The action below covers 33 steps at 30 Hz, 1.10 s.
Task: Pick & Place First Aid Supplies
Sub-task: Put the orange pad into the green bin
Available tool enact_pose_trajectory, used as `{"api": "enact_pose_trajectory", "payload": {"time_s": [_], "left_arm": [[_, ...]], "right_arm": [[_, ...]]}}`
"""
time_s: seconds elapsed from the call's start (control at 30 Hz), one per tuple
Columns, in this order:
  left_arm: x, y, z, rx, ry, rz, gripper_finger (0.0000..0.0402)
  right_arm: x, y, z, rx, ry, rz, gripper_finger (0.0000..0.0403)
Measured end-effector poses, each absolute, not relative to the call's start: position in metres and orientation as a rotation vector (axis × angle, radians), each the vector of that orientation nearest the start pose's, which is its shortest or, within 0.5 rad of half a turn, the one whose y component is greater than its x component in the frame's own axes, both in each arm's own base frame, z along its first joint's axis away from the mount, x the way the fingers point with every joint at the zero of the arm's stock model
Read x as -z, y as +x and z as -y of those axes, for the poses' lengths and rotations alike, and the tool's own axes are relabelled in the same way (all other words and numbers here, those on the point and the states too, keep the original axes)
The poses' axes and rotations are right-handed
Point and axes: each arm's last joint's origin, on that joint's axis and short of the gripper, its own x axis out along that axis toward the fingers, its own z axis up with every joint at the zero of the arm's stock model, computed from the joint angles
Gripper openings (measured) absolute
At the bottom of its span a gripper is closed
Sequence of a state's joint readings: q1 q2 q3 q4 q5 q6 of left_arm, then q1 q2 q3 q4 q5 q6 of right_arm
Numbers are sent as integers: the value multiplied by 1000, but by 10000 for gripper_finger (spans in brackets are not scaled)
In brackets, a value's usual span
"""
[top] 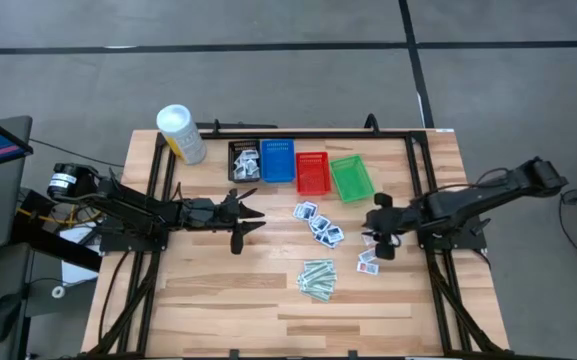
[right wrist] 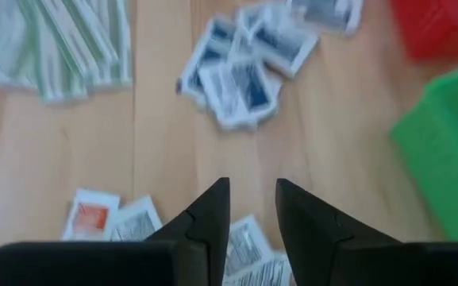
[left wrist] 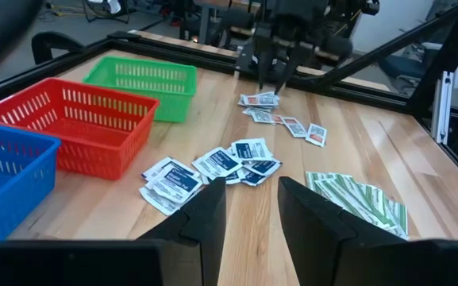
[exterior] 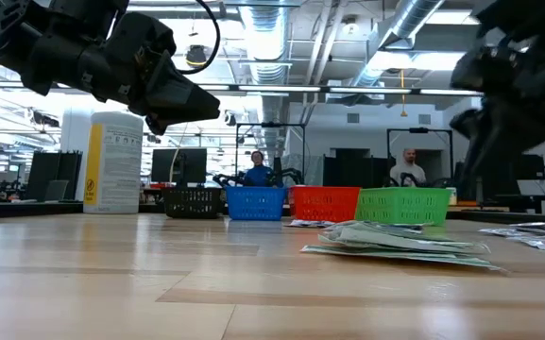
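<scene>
Loose packets lie flat on the wooden table: a cluster with blue print point(top: 318, 225) point(left wrist: 213, 167) point(right wrist: 244, 79), a few with red print point(top: 368, 262) point(right wrist: 94, 216), and a pile of pale-green strips point(top: 318, 278) point(exterior: 395, 241) point(left wrist: 363, 199). More white packets sit in the black basket point(top: 244, 160). My left gripper point(top: 256, 216) point(left wrist: 252, 214) is open and hovers left of the blue-print cluster, holding nothing. My right gripper point(top: 380, 248) point(right wrist: 252, 206) is open, points down above the red-print packets and is clear of the table in the low view point(exterior: 475, 151).
Black, blue point(top: 277, 160), red point(top: 312, 172) and green point(top: 352, 178) mesh baskets stand in a row along the far side. A tall white tub with a yellow label point(top: 181, 133) stands at the far left corner. Bare wood lies along the near edge. People sit in the room behind.
</scene>
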<state>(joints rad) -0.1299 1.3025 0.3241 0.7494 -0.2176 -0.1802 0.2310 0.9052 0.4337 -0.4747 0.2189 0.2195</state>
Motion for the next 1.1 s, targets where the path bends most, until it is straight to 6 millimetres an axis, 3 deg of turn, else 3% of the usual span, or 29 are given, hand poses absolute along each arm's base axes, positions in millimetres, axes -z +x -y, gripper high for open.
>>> {"api": "enact_pose_trajectory", "payload": {"time_s": [0.17,0.3,0.4,0.57,0.93,1.1], "left_arm": [[-167,229,24,-107,-139,-217,116],[-167,229,24,-107,-140,-216,116],[-167,229,24,-107,-140,-216,116],[-167,229,24,-106,-141,-210,116],[-168,229,24,-105,-142,-204,116],[-168,229,24,-105,-142,-203,116]], "right_arm": [[-188,139,-35,96,74,-769,98],[-188,130,-42,91,247,-700,98],[-185,130,-52,9,283,-659,98],[-176,130,-67,-60,246,-696,98],[-149,141,-83,51,331,-837,98],[-140,151,-92,-24,318,-859,98]]}}
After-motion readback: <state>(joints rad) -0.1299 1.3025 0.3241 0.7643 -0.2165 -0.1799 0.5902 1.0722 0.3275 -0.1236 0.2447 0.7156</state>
